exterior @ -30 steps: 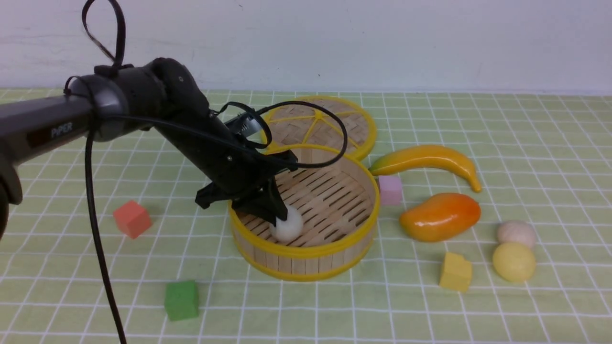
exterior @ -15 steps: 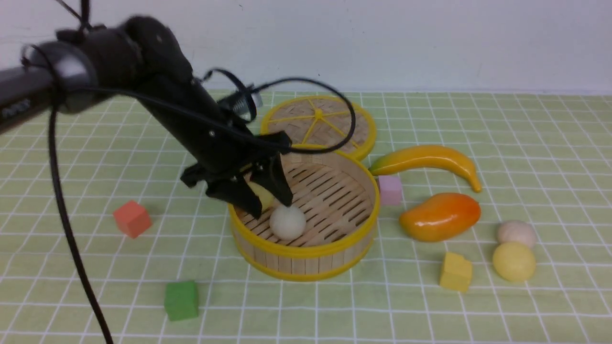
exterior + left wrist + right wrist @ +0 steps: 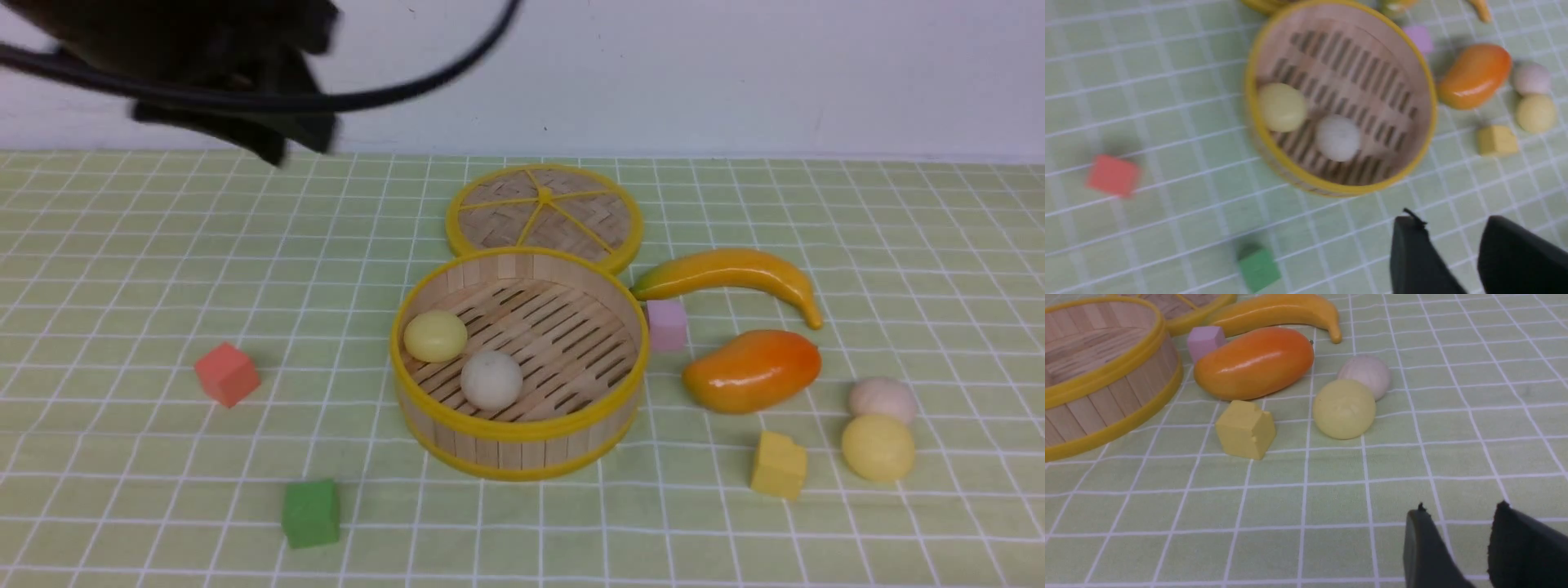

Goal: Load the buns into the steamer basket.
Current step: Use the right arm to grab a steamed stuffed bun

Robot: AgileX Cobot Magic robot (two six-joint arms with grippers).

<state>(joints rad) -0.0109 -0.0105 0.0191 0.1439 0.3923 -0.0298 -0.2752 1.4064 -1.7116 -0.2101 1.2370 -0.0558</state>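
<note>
**Hanging empty, both grippers: two buns in, two out**

Left gripper [image 3: 1451,220] high over the table [image 3: 122,457], jaws apart, nothing between. Right gripper [image 3: 1459,510] low, jaws parted, also empty. In the steamer basket [image 3: 522,453]: yellow bun [image 3: 435,336] at 9 o'clock, white bun [image 3: 491,380] at 7. Loose white bun [image 3: 881,398] and loose yellow bun [image 3: 878,447] sit side by side at 4 o'clock from the basket, beyond the mango [image 3: 751,370].

Two buns [image 3: 491,380] in basket [image 3: 522,430] (two outside)
</note>
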